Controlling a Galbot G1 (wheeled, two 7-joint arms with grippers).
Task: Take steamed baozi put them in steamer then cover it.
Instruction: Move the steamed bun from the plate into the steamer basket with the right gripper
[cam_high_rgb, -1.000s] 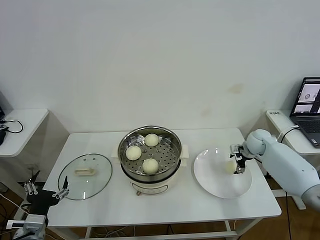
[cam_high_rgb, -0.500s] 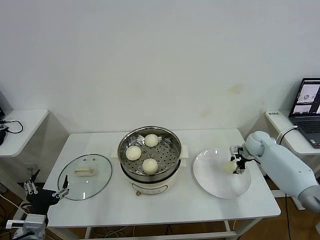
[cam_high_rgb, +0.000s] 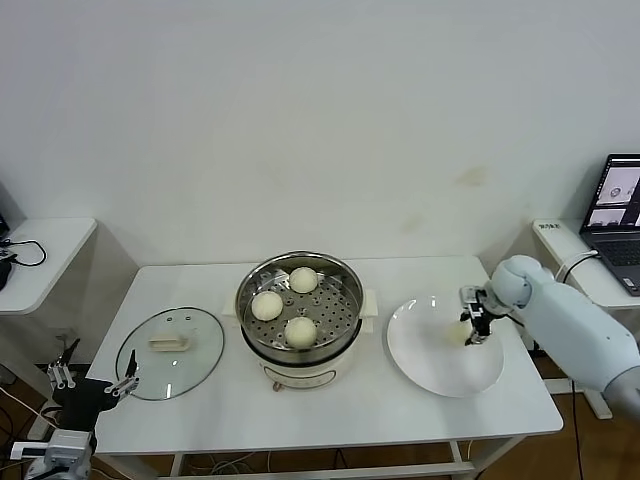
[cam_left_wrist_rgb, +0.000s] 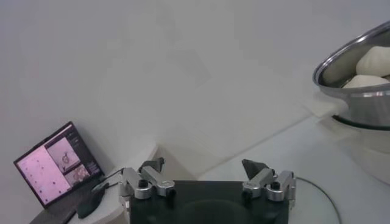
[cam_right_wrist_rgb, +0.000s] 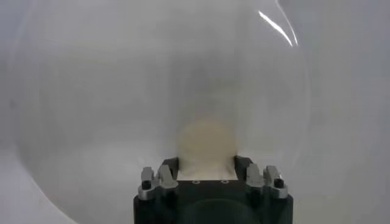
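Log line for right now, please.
right gripper: shut on baozi over plate | steamer: three inside | cover: off | left gripper: parked, open

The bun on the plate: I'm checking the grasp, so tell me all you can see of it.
The bun is small, round, smooth and cream-white, like soft dough. It sits on the white plate, toward its right side, apart from the three buns in the steamer. The right hand is shut on it, a finger at each side. In the head view the hand hides only part of it. No dent or tear shows.

Smooth white right arm (cam_high_rgb: 570, 325), black end effector (cam_high_rgb: 476, 328) (silver-screwed knuckles).
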